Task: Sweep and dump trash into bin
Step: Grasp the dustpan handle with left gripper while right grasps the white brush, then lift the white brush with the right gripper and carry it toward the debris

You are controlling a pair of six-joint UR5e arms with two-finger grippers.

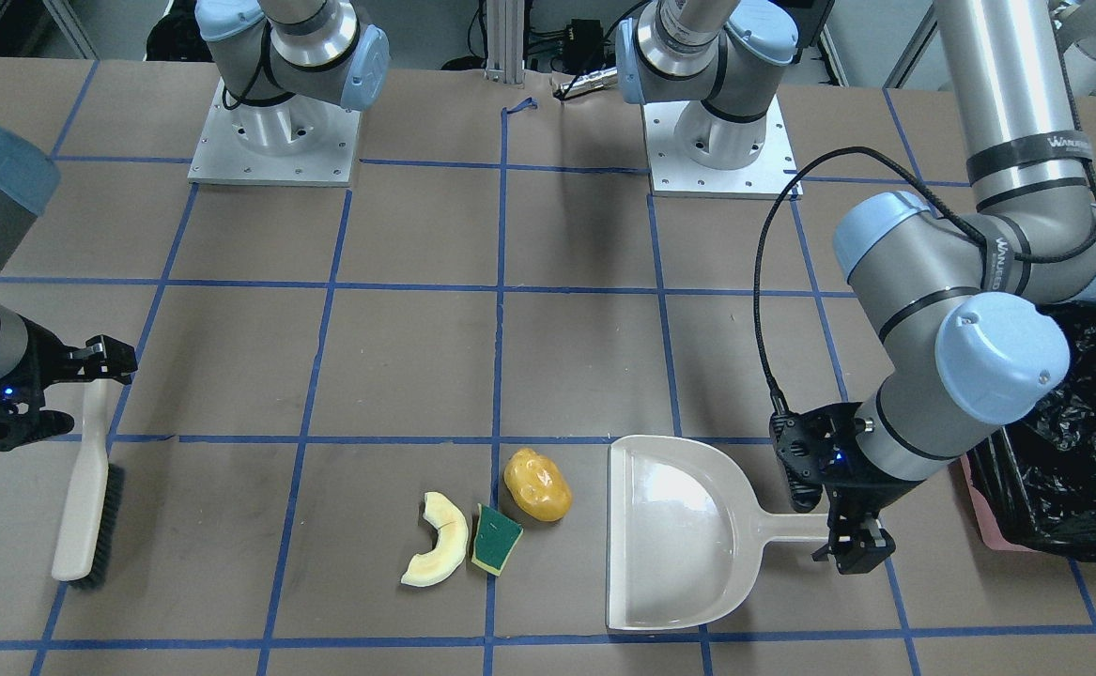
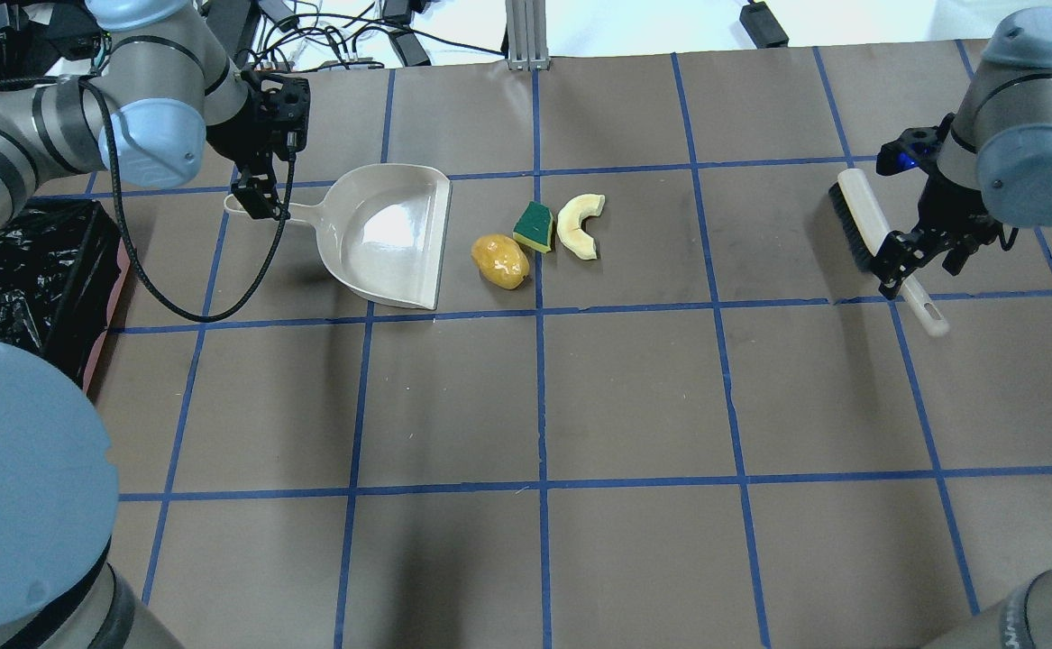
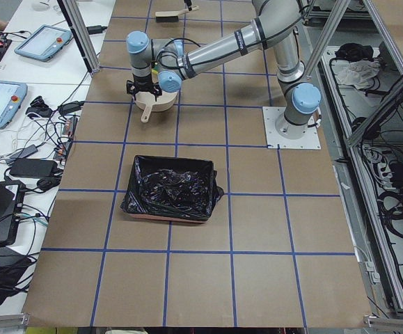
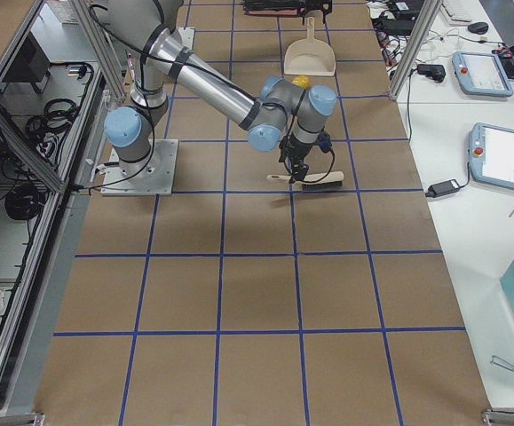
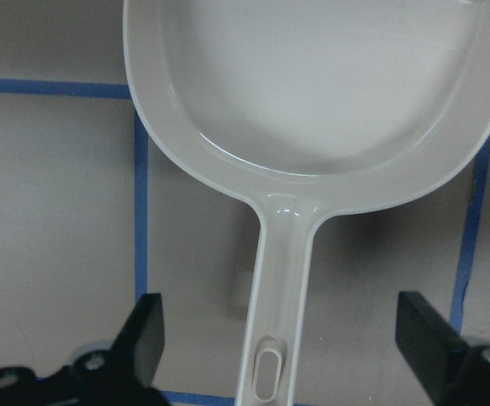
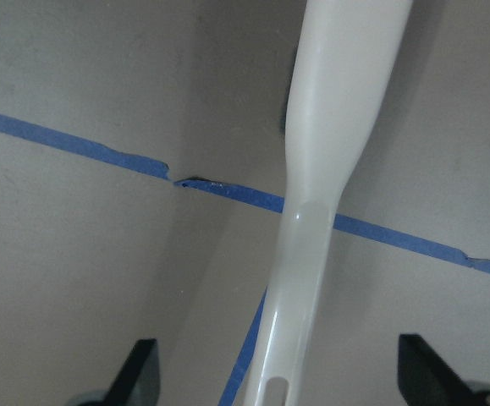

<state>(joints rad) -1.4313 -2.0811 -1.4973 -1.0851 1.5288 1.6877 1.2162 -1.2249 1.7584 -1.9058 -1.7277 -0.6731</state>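
Observation:
The trash lies in a row: an amber fruit piece [image 2: 500, 261] [image 1: 538, 485], a green-and-yellow sponge wedge [image 2: 535, 227] [image 1: 496, 540] and a pale melon slice [image 2: 580, 225] [image 1: 439, 540]. The beige dustpan [image 2: 390, 234] [image 1: 674, 535] lies flat, its mouth facing the fruit piece. My left gripper [image 2: 255, 200] [image 1: 829, 526] [image 5: 283, 330] is open, its jaws well above the dustpan handle [image 5: 283, 254]. My right gripper [image 2: 920, 266] [image 1: 73, 394] [image 6: 280, 364] is open above the handle [image 6: 321, 211] of a brush [image 2: 864, 221] [image 1: 87, 498] that lies on the table.
The pink bin with its black bag [image 2: 30, 270] [image 1: 1073, 451] [image 3: 170, 188] stands on my left, beyond the dustpan handle. The two arm bases [image 1: 275, 131] [image 1: 721, 141] sit at the robot side of the table. Blue tape lines grid the brown surface.

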